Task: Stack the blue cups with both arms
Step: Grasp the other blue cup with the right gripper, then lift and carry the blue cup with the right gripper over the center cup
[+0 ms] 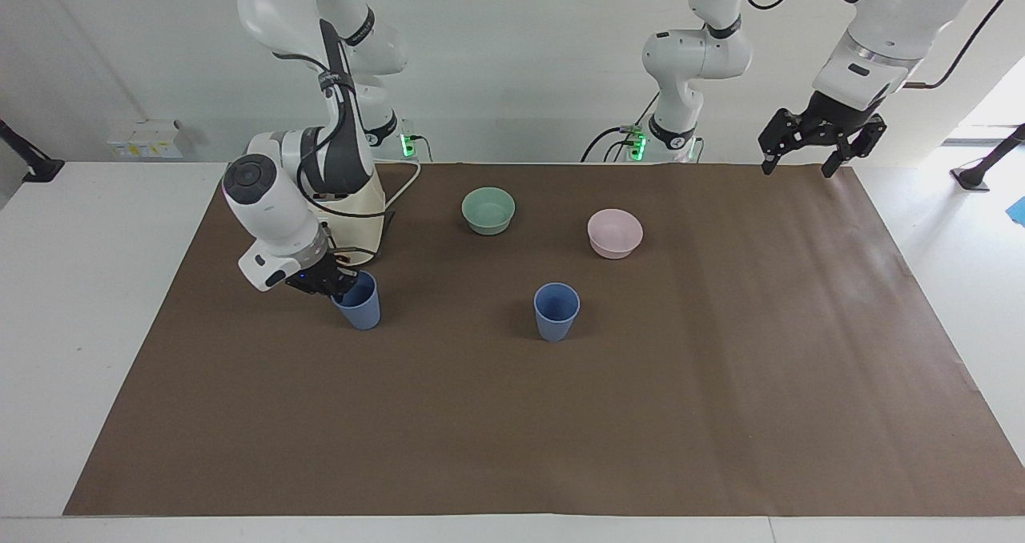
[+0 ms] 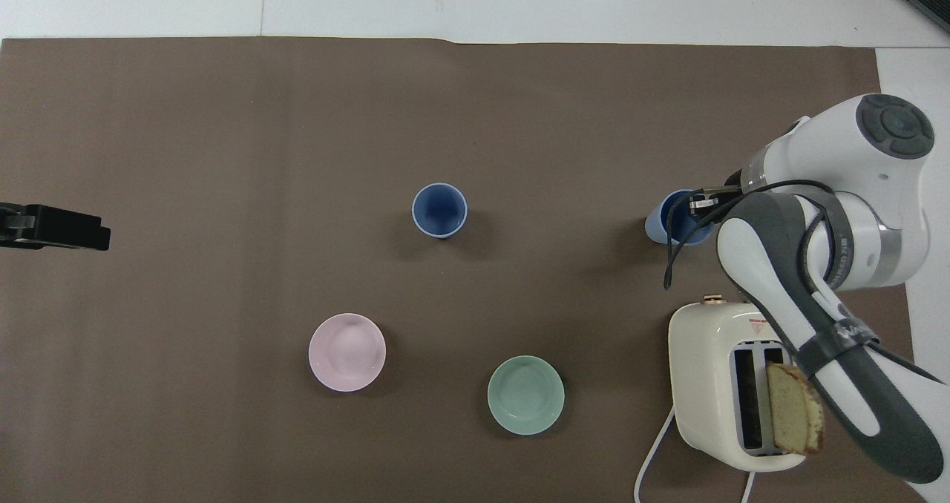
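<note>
Blue cup nearest my right arm's end (image 1: pixel 358 303): my right gripper (image 1: pixel 335 280) is clenched on its rim, one finger inside, cup tipped slightly. Second blue cup (image 1: pixel 556 311) stands upright mid-mat, well apart, farther from me than the pink bowl (image 1: pixel 614 233). My left gripper (image 1: pixel 814 144) waits released, high over its own end of the mat. Step in hand: the pick. Next: lift clear, carry over the standing cup, level it, lower inside.

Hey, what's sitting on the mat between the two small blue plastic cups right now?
Nothing: in the overhead view only bare brown mat lies between the free-standing blue cup and the blue cup in the right gripper.
</note>
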Motion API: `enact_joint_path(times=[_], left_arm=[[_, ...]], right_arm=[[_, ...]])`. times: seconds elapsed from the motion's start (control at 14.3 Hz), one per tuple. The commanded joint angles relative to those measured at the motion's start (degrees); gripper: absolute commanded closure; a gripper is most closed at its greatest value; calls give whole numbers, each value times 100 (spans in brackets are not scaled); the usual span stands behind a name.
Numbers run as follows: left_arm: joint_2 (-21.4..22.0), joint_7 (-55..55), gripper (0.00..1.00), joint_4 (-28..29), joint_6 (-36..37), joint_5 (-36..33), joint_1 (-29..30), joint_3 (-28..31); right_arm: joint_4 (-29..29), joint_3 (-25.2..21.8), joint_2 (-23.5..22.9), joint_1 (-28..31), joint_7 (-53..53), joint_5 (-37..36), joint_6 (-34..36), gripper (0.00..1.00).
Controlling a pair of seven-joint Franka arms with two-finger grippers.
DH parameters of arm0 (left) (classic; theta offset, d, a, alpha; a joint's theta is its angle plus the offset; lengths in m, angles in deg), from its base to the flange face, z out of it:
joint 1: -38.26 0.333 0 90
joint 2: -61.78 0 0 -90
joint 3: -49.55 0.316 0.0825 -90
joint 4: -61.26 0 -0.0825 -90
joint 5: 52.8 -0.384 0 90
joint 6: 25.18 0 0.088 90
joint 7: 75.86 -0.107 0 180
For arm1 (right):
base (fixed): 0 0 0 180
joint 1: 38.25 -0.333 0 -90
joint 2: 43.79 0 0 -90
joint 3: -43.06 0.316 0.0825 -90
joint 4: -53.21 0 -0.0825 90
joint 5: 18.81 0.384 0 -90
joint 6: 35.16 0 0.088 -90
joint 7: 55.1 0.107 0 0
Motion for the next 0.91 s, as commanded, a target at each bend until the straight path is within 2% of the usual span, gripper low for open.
enact_joint_path(times=[0.0,0.35,0.84], left_arm=[[35,-65,0,-35,120,-77,56,-43],[44,-39,0,-35,146,-42,47,-52],[35,-47,0,-44,129,-42,47,-43]], right_arm=[[-622,107,4,-203,236,138,514,100],[-1651,310,-92,-782,1291,113,1209,100],[-2478,301,-452,-1741,2355,112,1105,100]])
